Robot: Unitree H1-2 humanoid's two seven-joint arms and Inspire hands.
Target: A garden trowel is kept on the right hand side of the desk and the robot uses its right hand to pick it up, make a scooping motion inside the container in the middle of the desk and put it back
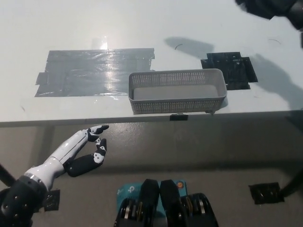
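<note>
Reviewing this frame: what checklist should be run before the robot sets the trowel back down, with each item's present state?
1. Trowel in sight: cannot tell; it shows nowhere in the head view.
2. Right hand grip: cannot tell; only a black edge shows at the top right corner.
3. Container upright near the desk's front edge, nothing inside: ok.
4. Black tape patch right of the container, nothing on it: ok.
5. Left hand out of the way: ok; open, below the desk edge at lower left.
</note>
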